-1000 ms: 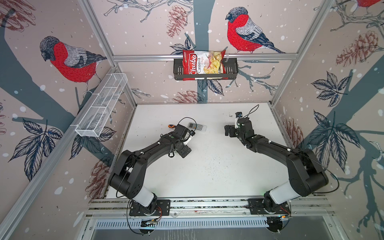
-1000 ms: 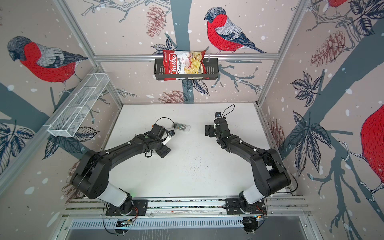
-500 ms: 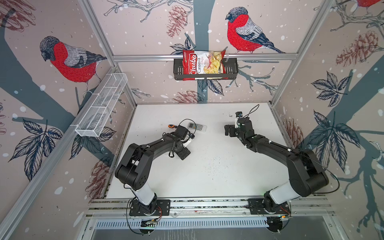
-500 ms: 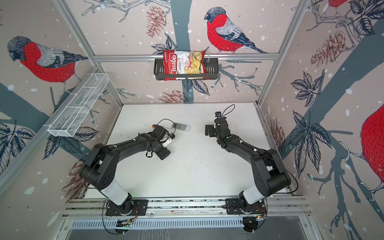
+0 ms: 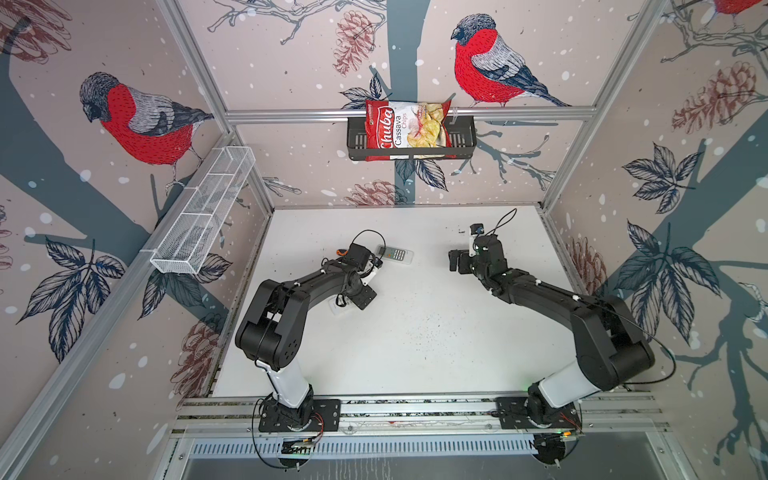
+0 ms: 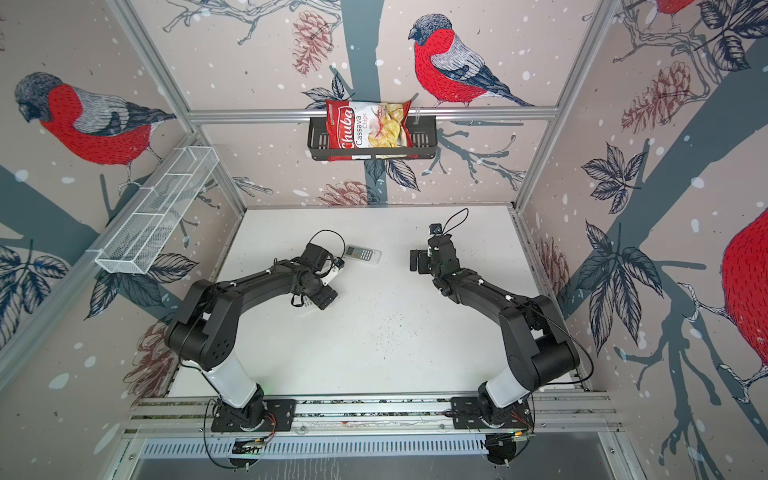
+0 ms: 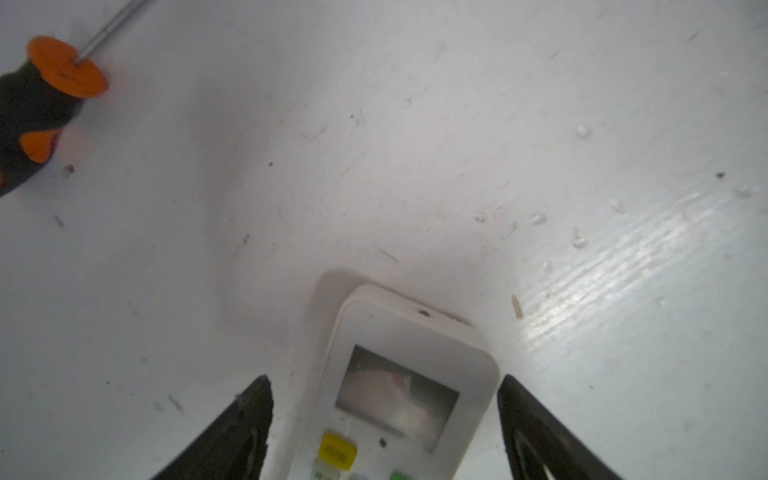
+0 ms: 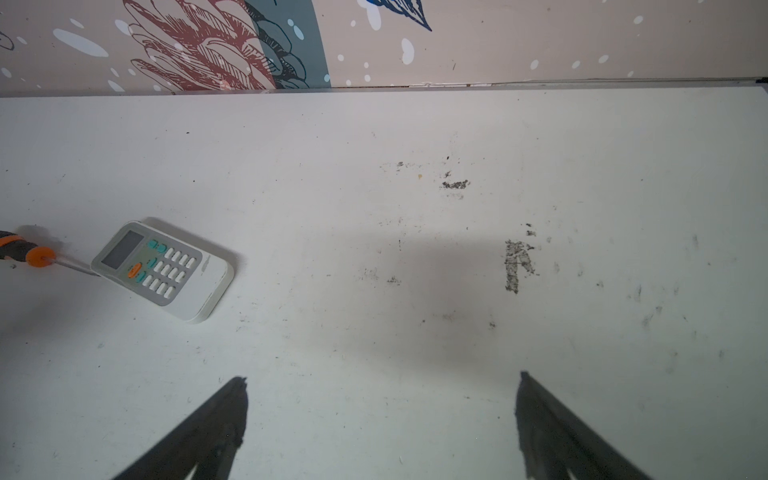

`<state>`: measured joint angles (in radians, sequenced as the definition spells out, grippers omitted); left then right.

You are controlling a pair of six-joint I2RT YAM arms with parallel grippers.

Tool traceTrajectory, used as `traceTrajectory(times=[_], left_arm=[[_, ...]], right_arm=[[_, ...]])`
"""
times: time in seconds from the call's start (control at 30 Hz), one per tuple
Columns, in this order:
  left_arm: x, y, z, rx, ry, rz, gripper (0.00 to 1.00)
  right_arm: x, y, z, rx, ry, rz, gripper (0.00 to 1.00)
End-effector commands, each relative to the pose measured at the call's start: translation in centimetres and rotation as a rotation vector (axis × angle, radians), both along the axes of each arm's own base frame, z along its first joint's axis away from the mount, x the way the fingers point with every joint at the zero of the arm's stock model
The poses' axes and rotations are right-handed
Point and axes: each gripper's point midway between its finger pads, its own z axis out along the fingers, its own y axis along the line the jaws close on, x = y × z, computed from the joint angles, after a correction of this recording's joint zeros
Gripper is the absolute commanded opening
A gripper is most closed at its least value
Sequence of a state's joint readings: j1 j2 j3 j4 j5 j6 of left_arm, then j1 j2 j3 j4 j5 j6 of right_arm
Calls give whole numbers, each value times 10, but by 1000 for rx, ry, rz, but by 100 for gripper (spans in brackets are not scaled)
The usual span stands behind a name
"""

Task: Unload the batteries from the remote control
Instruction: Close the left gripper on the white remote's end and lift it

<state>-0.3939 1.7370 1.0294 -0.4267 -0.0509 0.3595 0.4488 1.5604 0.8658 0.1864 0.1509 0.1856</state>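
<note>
As both top views show, the left gripper (image 5: 362,296) and right gripper (image 5: 455,262) hover low, well apart. From the left wrist, spread fingers (image 7: 249,419) straddle a white remote (image 7: 399,332) without clamping it, and a screwdriver (image 7: 41,104) lies well ahead. From the right wrist, the jaws gape over the table (image 8: 415,249), with a keypad remote (image 8: 162,270) well ahead.

Left arm (image 5: 270,320), right arm (image 5: 602,332): matte black angular links, white cylindrical base segments, black base plates (image 5: 299,415). Thin black cables (image 5: 365,233) loop over wrists. Left gripper (image 7: 382,382), right gripper (image 8: 381,377): black tapered fingers (image 8: 208,428).
</note>
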Motion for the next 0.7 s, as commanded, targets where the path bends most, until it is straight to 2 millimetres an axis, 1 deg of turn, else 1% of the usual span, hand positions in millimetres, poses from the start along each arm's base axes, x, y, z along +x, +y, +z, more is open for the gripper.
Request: traceTrajectory(times=[0.0, 0.2, 0.3, 0.47, 0.57, 0.63, 0.67], left_arm=[[2, -2, 0, -32, 19, 22, 83], [4, 1, -5, -37, 39, 53, 81], [4, -1, -10, -38, 80, 64, 78], [2, -3, -21, -37, 138, 79, 69], [3, -3, -19, -38, 134, 85, 65], [2, 0, -17, -37, 124, 90, 66], [2, 1, -14, -38, 115, 93, 69]], right_arm=[[4, 1, 3, 6, -14, -4, 99], [3, 1, 5, 9, -16, -3, 99], [3, 0, 5, 2, -14, -11, 99], [2, -2, 7, 0, -19, -16, 99], [1, -2, 9, 2, -22, -16, 99], [1, -1, 9, 3, -23, -14, 99], [1, -1, 9, 3, -22, -12, 99]])
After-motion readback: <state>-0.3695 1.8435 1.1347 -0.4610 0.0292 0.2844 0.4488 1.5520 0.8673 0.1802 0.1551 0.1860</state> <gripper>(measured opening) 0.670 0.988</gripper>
